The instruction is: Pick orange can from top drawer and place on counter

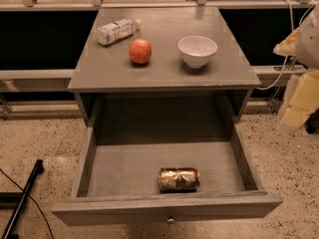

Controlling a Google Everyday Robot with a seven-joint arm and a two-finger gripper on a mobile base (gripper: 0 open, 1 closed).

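Note:
The orange can lies on its side on the floor of the open top drawer, close to the front panel and a little right of the middle. The drawer is pulled far out, and its small round knob shows on the front panel. The counter is the flat grey top of the cabinet above it. My gripper hangs at the right edge of the view, beside the cabinet, well right of the drawer and above the can's level. It holds nothing that I can see.
On the counter a clear plastic bottle lies at the back left, a red-orange apple stands mid-left and a white bowl mid-right. A black bar lies on the speckled floor at the lower left. White cables hang behind my arm.

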